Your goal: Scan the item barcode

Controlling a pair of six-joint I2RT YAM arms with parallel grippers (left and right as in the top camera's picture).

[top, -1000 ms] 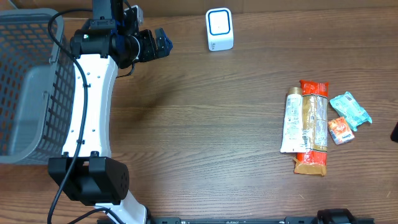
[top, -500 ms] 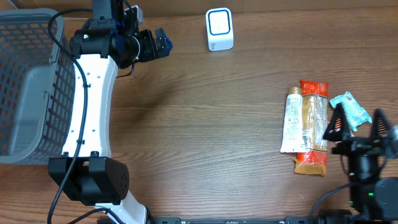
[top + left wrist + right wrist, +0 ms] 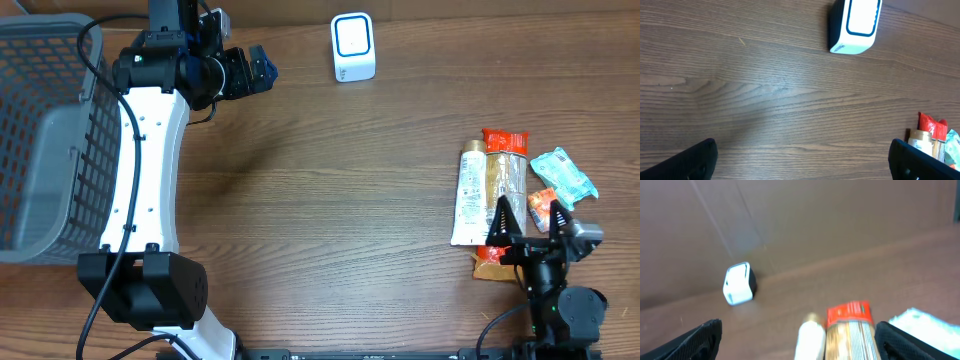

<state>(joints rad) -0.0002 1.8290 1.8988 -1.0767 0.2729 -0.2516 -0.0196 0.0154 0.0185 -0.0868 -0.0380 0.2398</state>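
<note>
Right hand [image 3: 528,224] shifted left, wide, over red-topped pack [image 3: 505,170], partly hiding orange packet [image 3: 540,204]; left hand [image 3: 247,70] wide.

On the brown wooden desk [image 3: 340,200] lie four packaged goods: one white squeeze tube [image 3: 469,195], one long red-and-tan packet [image 3: 507,175], one crinkled teal pouch [image 3: 564,177] and one small orange packet [image 3: 541,204]. There is one white box-shaped scanner with a blue-rimmed window [image 3: 353,47] and one grey mesh basket [image 3: 40,130].

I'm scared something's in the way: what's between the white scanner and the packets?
Nothing, just bare wooden table between the white scanner and the packets, seen in the overhead view.
</note>
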